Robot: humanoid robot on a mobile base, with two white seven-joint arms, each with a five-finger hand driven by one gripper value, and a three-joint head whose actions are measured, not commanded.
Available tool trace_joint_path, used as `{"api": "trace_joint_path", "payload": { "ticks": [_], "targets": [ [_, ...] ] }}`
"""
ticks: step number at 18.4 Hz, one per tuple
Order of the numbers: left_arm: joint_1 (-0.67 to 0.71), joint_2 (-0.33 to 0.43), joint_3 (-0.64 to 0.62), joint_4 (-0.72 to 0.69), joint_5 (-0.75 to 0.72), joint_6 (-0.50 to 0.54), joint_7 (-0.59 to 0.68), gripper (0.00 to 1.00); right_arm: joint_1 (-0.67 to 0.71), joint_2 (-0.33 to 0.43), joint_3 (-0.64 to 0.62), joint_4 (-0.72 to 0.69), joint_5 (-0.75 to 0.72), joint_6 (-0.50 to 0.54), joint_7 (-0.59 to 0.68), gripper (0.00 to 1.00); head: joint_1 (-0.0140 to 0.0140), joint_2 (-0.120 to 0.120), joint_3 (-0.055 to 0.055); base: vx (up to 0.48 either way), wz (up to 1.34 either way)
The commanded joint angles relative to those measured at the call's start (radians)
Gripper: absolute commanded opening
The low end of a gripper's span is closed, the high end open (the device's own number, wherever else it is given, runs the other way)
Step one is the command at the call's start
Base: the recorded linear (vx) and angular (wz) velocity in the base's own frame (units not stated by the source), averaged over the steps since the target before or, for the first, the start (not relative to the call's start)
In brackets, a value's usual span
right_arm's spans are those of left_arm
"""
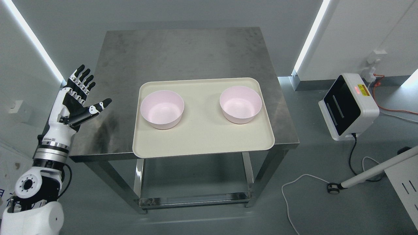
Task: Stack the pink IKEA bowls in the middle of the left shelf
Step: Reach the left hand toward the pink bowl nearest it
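Bowls, pink, left (162, 109) and right (240, 104), apart on tray (202, 143). Probably light, stiff, slick plastic; I'd pinch the rim. My left hand (78, 99) spread wide, empty.

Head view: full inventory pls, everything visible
bowls: 2, pink, upright on the tray, apart: left bowl, right bowl
tray: 1, cream, on the table, front edge over the table's edge
table: 1, steel, centre
white device: 1, white with dark panel, on the floor at right
cables: white and orange, on the floor at right
left hand: 1, black and white, raised at the table's left edge, fingers spread, empty
right hand: not in view
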Motion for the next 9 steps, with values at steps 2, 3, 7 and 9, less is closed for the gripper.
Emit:
{"api": "trace_joint_path", "payload": {
  "ticks": [2, 3, 7, 9],
  "targets": [
    [0.005, 0.017, -0.028, -0.018, 0.000, 0.000, -0.018, 1.00, 0.029, -0.017, -0.012, -0.034, -0.032, 0.002, 0.000, 1.00, 0.0000, 0.000, 0.000, 0.000, 0.00],
    [-0.002, 0.015, -0.050, -0.019, 0.000, 0.000, -0.032, 1.00, 0.029, -0.017, -0.012, -0.034, -0.032, 0.000, 0.000, 1.00, 0.0000, 0.000, 0.000, 0.000, 0.00],
    [-0.146, 0.066, -0.191, -0.008, -0.012, 0.006, -0.078, 1.00, 0.029, -0.017, -0.012, -0.034, -0.032, 0.000, 0.000, 1.00, 0.0000, 0.000, 0.000, 0.000, 0.00],
    [-0.229, 0.141, -0.284, 0.026, -0.050, 0.006, -0.107, 1.00, 0.029, -0.017, -0.012, -0.034, -0.032, 0.002, 0.000, 1.00, 0.0000, 0.000, 0.000, 0.000, 0.00]
  ]
}}
